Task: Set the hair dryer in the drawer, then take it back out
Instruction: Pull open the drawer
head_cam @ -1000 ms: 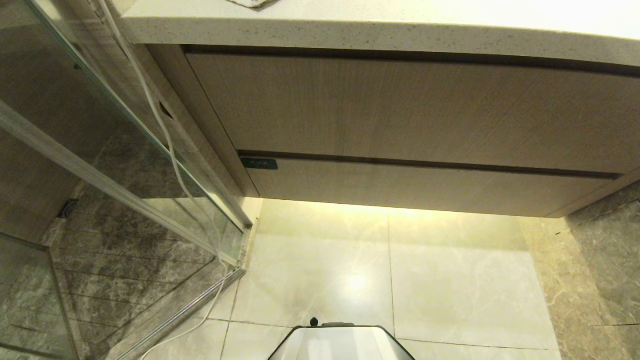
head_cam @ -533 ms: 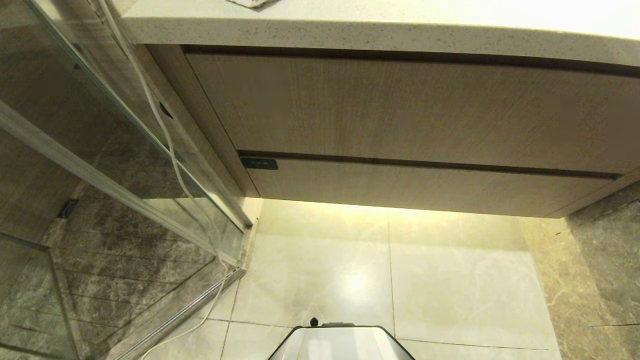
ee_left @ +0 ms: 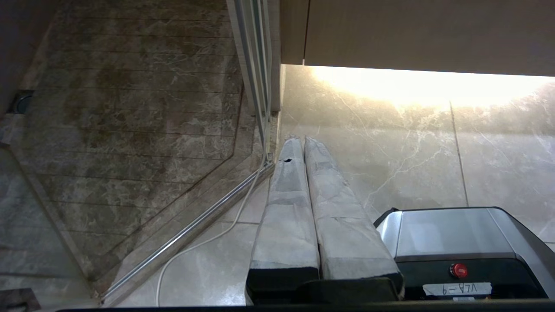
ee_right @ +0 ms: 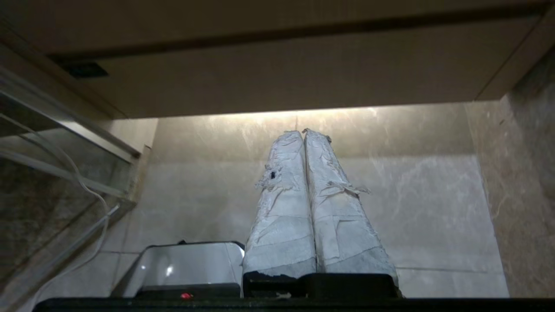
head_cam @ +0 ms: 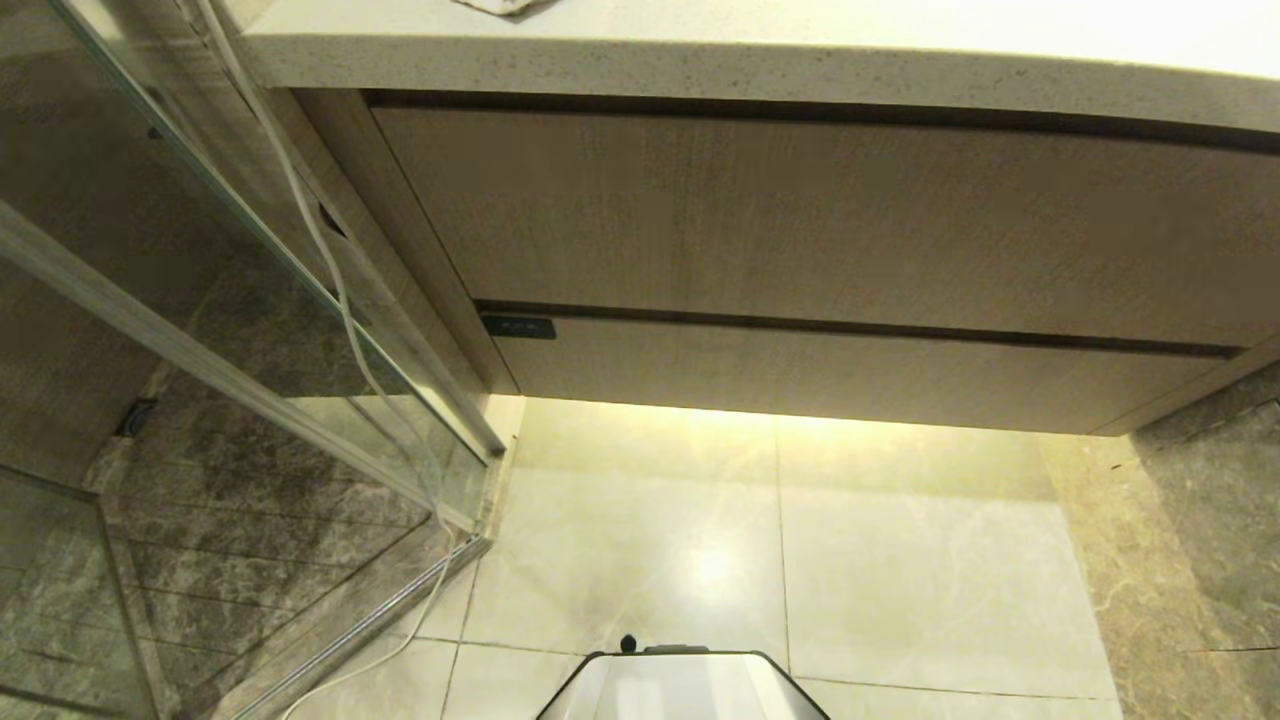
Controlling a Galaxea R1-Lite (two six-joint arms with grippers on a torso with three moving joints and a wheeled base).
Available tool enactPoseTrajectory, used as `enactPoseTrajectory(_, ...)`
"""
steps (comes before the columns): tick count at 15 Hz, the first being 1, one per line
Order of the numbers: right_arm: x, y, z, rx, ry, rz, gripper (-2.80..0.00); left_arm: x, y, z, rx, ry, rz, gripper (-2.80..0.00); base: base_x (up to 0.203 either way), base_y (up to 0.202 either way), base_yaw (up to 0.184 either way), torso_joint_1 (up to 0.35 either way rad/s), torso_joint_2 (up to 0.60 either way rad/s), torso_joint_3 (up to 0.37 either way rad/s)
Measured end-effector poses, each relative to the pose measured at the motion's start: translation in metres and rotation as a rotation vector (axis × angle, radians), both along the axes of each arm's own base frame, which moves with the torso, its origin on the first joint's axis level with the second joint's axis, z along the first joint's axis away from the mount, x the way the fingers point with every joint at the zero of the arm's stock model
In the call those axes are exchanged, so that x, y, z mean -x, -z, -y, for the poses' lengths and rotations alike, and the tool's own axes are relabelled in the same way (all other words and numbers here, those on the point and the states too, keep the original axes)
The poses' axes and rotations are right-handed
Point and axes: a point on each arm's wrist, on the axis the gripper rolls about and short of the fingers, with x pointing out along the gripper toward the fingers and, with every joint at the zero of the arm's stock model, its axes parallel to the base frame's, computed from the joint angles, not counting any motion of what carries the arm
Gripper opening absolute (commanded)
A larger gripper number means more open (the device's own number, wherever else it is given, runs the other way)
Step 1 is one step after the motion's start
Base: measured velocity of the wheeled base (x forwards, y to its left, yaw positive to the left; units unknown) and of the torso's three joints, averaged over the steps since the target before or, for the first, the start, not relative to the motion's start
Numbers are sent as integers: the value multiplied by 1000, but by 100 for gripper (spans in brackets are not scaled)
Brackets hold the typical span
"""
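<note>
Overhead, closed drawer (head_cam: 850,375) beside glass partition (head_cam: 250,330)

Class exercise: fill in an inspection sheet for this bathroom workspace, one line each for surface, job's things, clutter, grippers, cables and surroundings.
Surface: speckled countertop over a wood-grain cabinet; pale tiled floor below.
Job's things: drawer shut, black label at its left end; hair dryer not in view.
Clutter: pale item at the counter's far edge, cut off.
Grippers: left gripper shut, empty, above the floor; right gripper shut, empty, pointing toward the drawer.
Cables: white cord hangs down beside the glass to the floor.
Surroundings: glass shower screen on the left; robot base.
</note>
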Motion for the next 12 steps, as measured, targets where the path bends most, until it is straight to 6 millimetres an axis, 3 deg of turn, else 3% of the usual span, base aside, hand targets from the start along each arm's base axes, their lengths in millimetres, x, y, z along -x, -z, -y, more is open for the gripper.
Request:
enactPoseTrajectory(2,-14,-58,0,-1,-22,-37,-280,0,0,0,0,0,0,-280,0,0,0,0,0,0)
enactPoseTrajectory(3,-34,-90,0,7,-34,-87,-280,0,0,0,0,0,0,-280,0,0,0,0,0,0)
enactPoseTrajectory(5,-98,-142,-5,70,-79,-238,-280,0,0,0,0,0,0,-280,0,0,0,0,0,0)
enactPoseTrajectory(6,-133,-152,-10,124,-106,-326,-280,0,0,0,0,0,0,-280,0,0,0,0,0,0)
enactPoseTrajectory(7,-174,-155,-19,196,-140,-422,-280,0,0,0,0,0,0,-280,0,0,0,0,0,0)
enactPoseTrajectory(9,-247,-137,-39,356,-211,-587,-280,0,0,0,0,0,0,-280,0,0,0,0,0,0)
enactPoseTrajectory(12,-320,-86,-62,640,-333,-674,-280,0,0,0,0,0,0,-280,0,0,0,0,0,0)
